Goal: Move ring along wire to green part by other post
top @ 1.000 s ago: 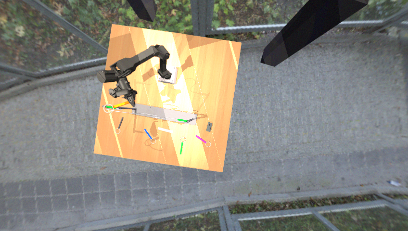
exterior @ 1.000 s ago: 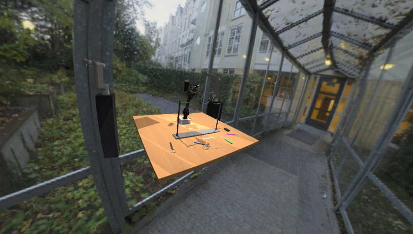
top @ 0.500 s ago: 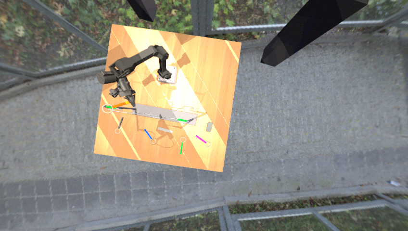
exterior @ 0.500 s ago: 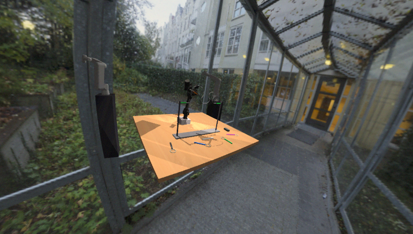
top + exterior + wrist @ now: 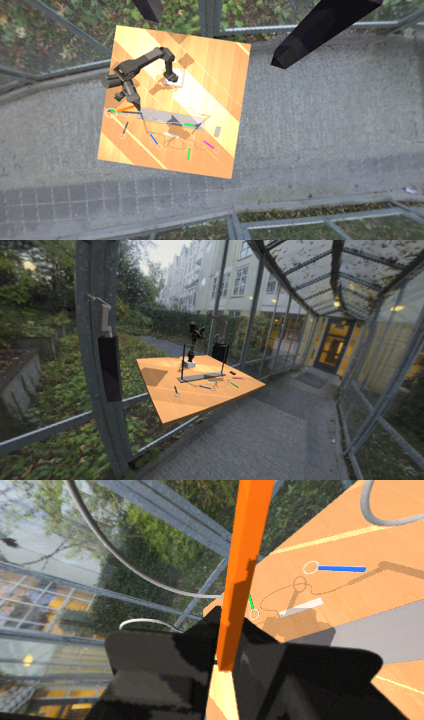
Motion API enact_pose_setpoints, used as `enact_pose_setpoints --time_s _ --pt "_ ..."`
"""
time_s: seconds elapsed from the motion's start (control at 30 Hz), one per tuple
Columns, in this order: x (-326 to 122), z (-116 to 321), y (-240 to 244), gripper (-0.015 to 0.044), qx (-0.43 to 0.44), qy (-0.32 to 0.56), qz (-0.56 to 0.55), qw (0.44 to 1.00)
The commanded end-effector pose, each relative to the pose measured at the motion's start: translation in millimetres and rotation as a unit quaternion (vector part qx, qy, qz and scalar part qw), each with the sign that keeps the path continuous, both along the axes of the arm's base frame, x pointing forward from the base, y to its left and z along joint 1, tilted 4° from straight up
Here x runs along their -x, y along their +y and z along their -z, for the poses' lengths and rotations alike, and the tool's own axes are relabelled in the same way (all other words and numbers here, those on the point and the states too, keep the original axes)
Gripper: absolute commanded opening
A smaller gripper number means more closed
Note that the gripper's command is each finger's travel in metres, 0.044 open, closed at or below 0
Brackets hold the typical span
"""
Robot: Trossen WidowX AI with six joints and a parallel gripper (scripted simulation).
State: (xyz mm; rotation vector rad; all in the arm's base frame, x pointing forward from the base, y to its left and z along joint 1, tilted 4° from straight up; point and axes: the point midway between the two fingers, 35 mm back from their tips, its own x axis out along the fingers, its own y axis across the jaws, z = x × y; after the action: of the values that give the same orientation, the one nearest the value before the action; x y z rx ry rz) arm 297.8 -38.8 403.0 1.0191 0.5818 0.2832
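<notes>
Handle (image 5: 126,108) (image 5: 201,336) (image 5: 246,545), orange, is running from the pincer (image 5: 137,107) (image 5: 199,334) (image 5: 223,611) toward the ring (image 5: 105,113), which is lying left of the fingertips in the top view, over the left green part (image 5: 113,111) (image 5: 188,345). The pincer is clamping the handle near its free end, so the ring is sitting well out along the long axis. The other green part (image 5: 189,124) (image 5: 222,345) is lying opposite, past the pincer; any travel there is probably needing small turns, as tilting is swinging the ring widest. Whether the wire is passing through it, I am unable to tell
</notes>
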Motion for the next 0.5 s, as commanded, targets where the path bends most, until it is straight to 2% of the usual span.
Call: enact_pose_setpoints --time_s 0.0,0.47 --pt "0.1 -3.0 -0.4 -0.0150 0.019 -0.007 0.000 1.000" --pt "-0.2 0.4 -2.4 -0.0150 0.079 -0.013 0.002 0.997"
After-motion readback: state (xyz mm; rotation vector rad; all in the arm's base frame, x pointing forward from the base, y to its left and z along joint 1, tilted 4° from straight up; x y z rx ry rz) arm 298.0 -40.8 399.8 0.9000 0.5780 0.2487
